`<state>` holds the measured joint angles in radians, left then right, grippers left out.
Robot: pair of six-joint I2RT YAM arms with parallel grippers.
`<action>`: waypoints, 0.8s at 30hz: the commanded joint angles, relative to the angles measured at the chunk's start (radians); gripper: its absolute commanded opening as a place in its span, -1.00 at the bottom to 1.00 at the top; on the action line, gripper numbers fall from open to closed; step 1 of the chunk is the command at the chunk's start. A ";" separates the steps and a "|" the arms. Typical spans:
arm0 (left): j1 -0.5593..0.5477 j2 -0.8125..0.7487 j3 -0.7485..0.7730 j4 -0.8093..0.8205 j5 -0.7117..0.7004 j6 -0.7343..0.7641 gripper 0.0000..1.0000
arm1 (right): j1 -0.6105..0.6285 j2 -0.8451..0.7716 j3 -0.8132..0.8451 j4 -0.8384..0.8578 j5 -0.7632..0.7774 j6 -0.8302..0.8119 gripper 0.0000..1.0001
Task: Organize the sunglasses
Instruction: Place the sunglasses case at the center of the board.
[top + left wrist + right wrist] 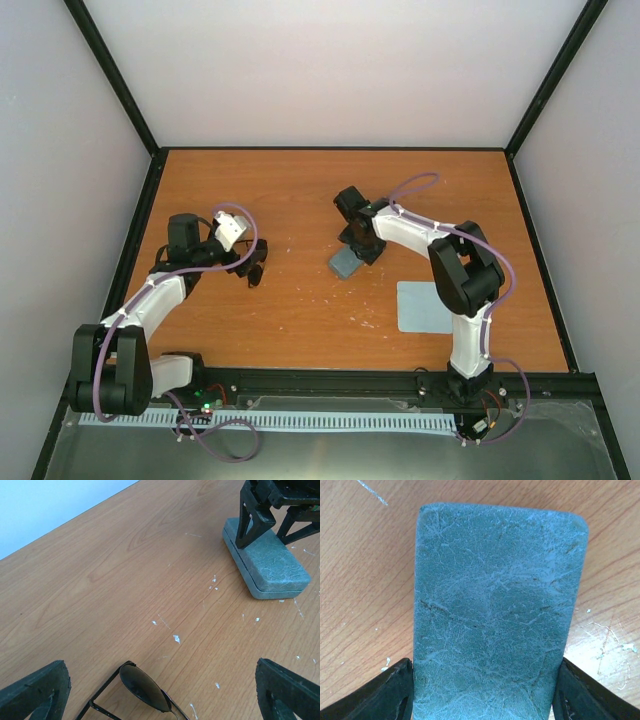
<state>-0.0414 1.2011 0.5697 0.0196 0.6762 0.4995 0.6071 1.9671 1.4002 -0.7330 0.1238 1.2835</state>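
The sunglasses (142,687) lie on the wooden table, with one dark lens and a thin black arm showing at the bottom of the left wrist view. My left gripper (160,700) is open, its fingers wide apart on either side of the sunglasses and not touching them. In the top view it (252,266) hovers left of centre and partly hides the sunglasses. The closed grey-blue case (495,605) lies flat on the table (300,200). My right gripper (482,690) has a finger against each long side of the case, which also shows in the top view (345,264).
A flat pale blue cloth (425,306) lies right of the case, near the right arm. Small white flecks dot the wood between the sunglasses and the case (265,560). Black frame rails border the table.
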 commanded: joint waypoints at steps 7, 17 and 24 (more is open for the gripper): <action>-0.009 -0.006 0.028 -0.006 0.014 0.024 0.99 | -0.008 0.037 -0.001 0.029 -0.039 -0.011 0.22; -0.009 -0.003 0.019 0.010 0.011 0.024 0.99 | -0.007 -0.036 0.033 -0.022 0.022 -0.100 0.78; -0.009 -0.008 0.018 0.010 -0.005 0.028 0.99 | 0.031 -0.209 -0.075 -0.067 0.100 -0.196 0.68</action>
<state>-0.0414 1.2015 0.5694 0.0212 0.6754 0.5079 0.6098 1.8923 1.3895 -0.7670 0.1585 1.1610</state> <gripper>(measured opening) 0.995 0.871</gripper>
